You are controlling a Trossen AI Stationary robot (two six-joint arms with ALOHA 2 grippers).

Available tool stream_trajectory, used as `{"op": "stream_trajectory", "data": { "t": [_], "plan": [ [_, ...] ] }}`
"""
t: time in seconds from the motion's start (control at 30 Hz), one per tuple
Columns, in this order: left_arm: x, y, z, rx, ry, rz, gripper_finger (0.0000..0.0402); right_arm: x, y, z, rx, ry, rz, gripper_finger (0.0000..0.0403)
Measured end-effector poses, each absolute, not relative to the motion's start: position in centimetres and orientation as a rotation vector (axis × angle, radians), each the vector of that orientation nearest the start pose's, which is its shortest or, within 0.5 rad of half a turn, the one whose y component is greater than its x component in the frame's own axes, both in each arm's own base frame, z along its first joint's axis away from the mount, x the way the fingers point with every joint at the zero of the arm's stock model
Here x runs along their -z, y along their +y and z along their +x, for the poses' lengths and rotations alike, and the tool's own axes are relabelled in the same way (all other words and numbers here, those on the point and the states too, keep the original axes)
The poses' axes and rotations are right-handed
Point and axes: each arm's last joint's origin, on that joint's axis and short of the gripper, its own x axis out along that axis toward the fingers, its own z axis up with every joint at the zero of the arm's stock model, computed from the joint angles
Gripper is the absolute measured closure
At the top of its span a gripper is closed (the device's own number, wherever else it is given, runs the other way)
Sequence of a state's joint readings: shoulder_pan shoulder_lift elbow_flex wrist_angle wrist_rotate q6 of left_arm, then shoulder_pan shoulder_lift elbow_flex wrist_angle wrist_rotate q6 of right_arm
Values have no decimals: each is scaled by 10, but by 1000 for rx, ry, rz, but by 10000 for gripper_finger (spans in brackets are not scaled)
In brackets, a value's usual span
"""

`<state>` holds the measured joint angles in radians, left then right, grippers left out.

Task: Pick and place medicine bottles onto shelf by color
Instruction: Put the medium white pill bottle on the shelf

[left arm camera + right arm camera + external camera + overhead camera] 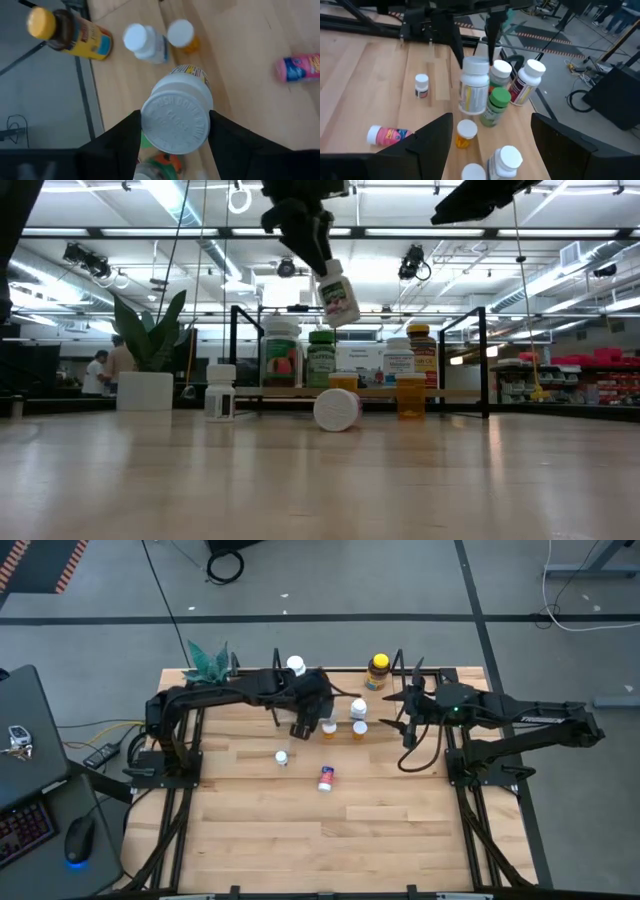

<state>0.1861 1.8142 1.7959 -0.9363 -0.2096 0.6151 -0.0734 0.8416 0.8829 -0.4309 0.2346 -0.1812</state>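
White-capped bottle (pixel 176 117) is clamped at the cap by the left gripper (pixel 175 131), jaws part-open around it, lifted above the shelf (pixel 360 392) at the table's far side. Right gripper (pixel 408 730) is held open and empty, right of the shelf.

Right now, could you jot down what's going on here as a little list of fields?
left hand: closed on a white-capped bottle, held in the air above the shelf
right hand: empty, open, waiting near the shelf's right end
shelf: several bottles standing on it
table: pink bottle lying on its side; small white bottle upright
far left corner: potted plant
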Motion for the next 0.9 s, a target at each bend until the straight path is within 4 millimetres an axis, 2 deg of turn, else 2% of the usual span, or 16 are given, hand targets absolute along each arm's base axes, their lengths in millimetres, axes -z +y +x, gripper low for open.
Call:
{"op": "stream_trajectory", "data": {
  "t": [0.13,0.2,0.5,0.73,0.9],
  "plan": [
    [-344,83,384,-90,984,576,197,-332,-20,174,269,438,-191,128],
    [-342,89,387,-101,998,571,200,-331,-20,175,270,440,-185,128],
    [-330,142,409,-234,1050,531,198,-327,-18,180,255,467,-184,128],
    [-329,181,411,-303,1075,496,195,-326,-18,181,254,478,-185,128],
    [-320,199,406,-299,1136,497,199,-327,-18,181,251,467,-204,128]
  ]
}}
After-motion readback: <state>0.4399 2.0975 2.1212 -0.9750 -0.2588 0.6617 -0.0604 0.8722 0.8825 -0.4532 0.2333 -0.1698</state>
